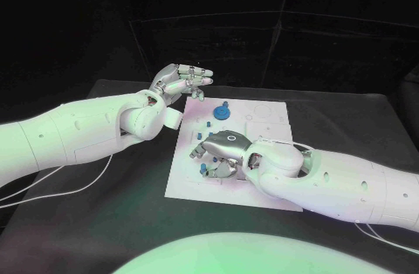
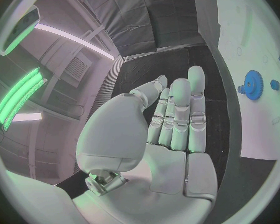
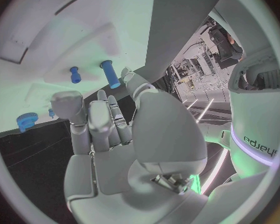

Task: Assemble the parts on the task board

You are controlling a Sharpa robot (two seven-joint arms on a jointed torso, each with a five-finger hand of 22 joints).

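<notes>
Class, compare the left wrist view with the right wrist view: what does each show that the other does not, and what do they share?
Left wrist view alone: the left hand, fingers straight and together, holding nothing, with a blue gear standing on the task board beyond it.

Right wrist view alone: the right hand over the board, with a blue cylindrical peg and a smaller blue peg just past its fingers.

Both share the white task board, blue parts on it and the black table.

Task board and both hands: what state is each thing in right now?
task board: flat on the table, small blue parts on it
blue gear: on the board, untouched
blue peg: standing upright on the board
left robot hand: raised beside the board, empty
right robot hand: over the board, fingers down, grasp unclear
</notes>
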